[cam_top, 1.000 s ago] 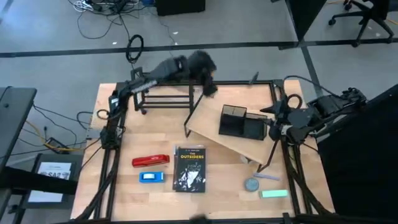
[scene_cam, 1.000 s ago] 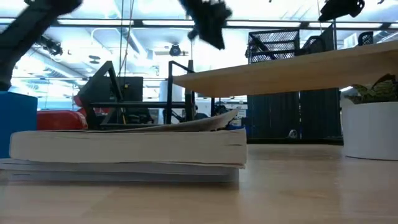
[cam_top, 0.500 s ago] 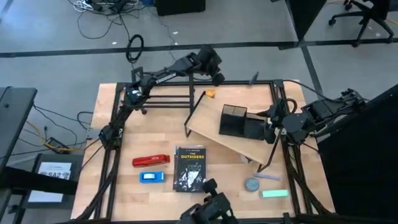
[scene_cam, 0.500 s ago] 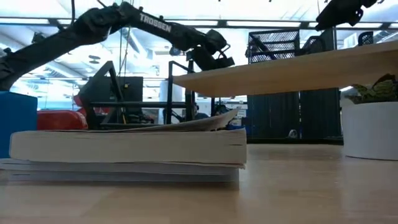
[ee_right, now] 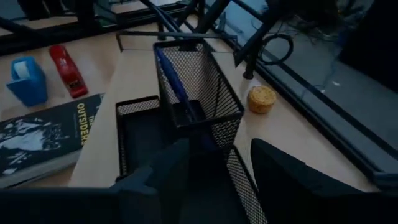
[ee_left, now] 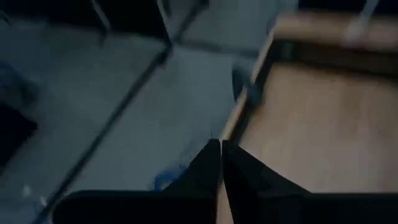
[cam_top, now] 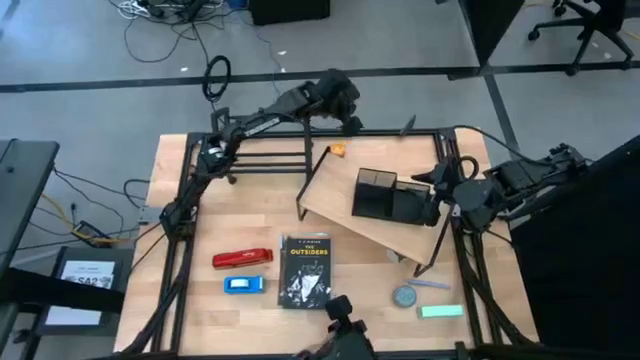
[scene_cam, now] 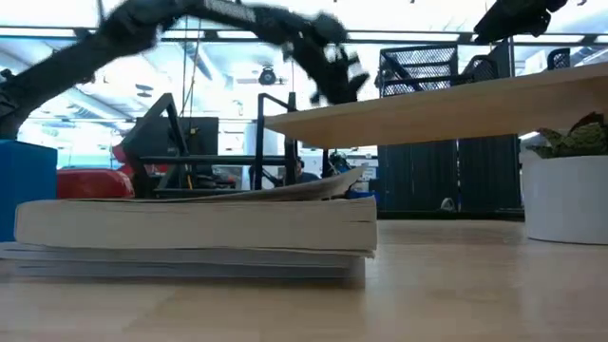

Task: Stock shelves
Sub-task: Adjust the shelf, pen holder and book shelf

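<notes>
The wooden shelf (cam_top: pixel 375 222) is sitting in the middle of the tabletop (cam_top: pixel 200 235), toward the right side. Its long way is running on a slant, from the far middle down toward the near right corner, and its thin black legs are sticking out at both ends of the plank. The black rack (cam_top: pixel 270 160) is sitting at the far left, with its long bars lying across from left to right; the left arm is covering part of it. A black mesh box (cam_top: pixel 390 198) is resting on the wooden shelf. In the right wrist view, something blue is standing inside the mesh box, but it is hard to tell what it is. The right claw (cam_top: pixel 437 195) is open, with its fingers on either side of the near edge of the mesh box. The left claw (cam_top: pixel 350 120) is up over the far edge of the tabletop, and its fingers are pressing together with nothing between them. In the low view it is just a dark blur. A small orange thing (cam_top: pixel 338 151) is lying just beside the shelf's far corner. A book (cam_top: pixel 305 270), a red stapler (cam_top: pixel 242 258) and a blue tape holder (cam_top: pixel 244 285) are lying near the front.
</notes>
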You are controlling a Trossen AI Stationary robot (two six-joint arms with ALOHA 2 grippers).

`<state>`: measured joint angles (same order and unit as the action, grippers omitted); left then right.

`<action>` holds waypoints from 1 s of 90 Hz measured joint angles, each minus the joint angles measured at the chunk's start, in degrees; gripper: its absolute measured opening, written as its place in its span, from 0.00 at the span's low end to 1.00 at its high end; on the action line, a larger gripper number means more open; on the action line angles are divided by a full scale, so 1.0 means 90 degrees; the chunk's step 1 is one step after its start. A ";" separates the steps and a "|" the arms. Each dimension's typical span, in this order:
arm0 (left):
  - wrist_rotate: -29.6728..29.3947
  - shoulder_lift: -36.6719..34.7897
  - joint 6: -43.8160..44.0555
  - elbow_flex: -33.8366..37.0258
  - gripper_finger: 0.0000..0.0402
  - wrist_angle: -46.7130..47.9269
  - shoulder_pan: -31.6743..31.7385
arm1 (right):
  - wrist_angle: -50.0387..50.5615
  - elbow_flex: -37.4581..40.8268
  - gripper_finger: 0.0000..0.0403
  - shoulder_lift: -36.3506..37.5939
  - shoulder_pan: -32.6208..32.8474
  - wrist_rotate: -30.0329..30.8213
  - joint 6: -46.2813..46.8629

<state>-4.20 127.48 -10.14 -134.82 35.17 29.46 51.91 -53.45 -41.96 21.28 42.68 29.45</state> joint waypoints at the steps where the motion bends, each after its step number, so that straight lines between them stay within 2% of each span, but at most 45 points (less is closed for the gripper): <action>1: -0.0002 -0.0031 0.0013 -0.0002 0.00 -0.0018 -0.0011 | -0.0003 0.0000 0.37 0.0001 -0.0004 0.0000 0.0000; 17: -0.0020 0.0045 0.0474 -0.0001 0.00 0.0296 -0.0367 | -0.0014 0.0000 0.36 -0.0002 -0.0024 0.0007 -0.0059; 27: -0.0823 0.0212 0.0510 0.0019 0.00 0.1017 -0.0575 | -0.0128 0.0000 0.35 -0.0004 -0.0025 0.0008 -0.0096; 36: -0.1745 0.0262 0.0630 0.0017 0.00 0.1600 -0.0489 | -0.0231 0.0000 0.35 -0.0002 -0.0024 -0.0027 -0.0122; 43: -0.2196 0.0260 0.0661 0.0017 0.00 0.2120 -0.0401 | -0.0280 0.0000 0.34 -0.0004 -0.0024 -0.0032 -0.0141; 59: -0.2317 0.0285 0.0876 0.0024 0.00 0.3031 -0.0219 | -0.0312 0.0000 0.34 -0.0002 -0.0024 -0.0034 -0.0170; 90: -0.3123 0.0282 0.0954 0.0022 0.00 0.4666 0.0015 | -0.0360 0.0000 0.33 -0.0002 -0.0024 -0.0044 -0.0153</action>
<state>-32.30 130.02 -1.55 -134.63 77.16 29.59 48.67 -53.45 -41.98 21.06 42.28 28.07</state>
